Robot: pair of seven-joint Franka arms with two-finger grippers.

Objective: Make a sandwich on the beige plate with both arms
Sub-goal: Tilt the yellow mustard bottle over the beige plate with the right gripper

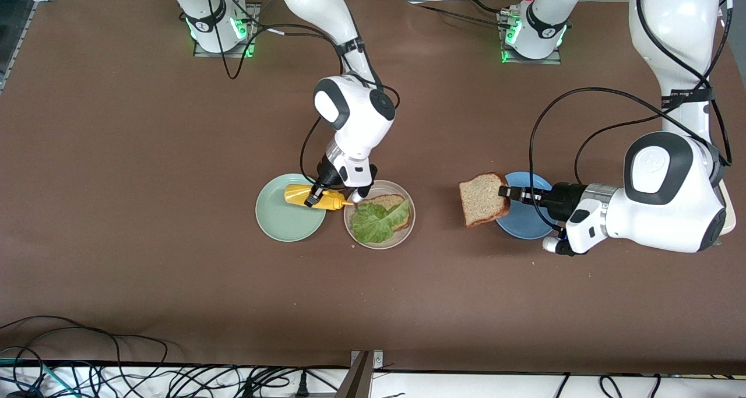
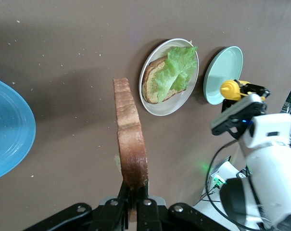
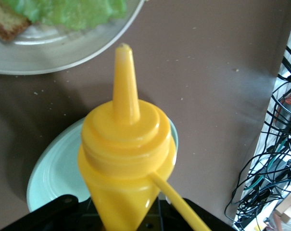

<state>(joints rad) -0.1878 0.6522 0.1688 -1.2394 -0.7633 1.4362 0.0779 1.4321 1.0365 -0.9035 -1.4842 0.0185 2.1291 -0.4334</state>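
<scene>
The beige plate (image 1: 382, 245) holds one brown bread slice (image 1: 391, 201) with a green lettuce leaf (image 1: 377, 221) on top. My right gripper (image 1: 315, 197) is shut on a yellow squeeze bottle (image 1: 298, 194). The bottle lies tilted over the mint-green plate's edge, its nozzle at the beige plate's rim. My left gripper (image 1: 506, 193) hangs over the blue plate's edge, shut on the crust of a second bread slice (image 1: 482, 199). That slice hangs over bare table between the blue and beige plates. The left wrist view shows this slice (image 2: 131, 144) edge-on in my left gripper (image 2: 133, 195).
A mint-green plate (image 1: 280, 223) sits beside the beige plate toward the right arm's end. A blue plate (image 1: 524, 226) lies toward the left arm's end. Crumbs dot the brown table. Cables run along the table edge nearest the front camera.
</scene>
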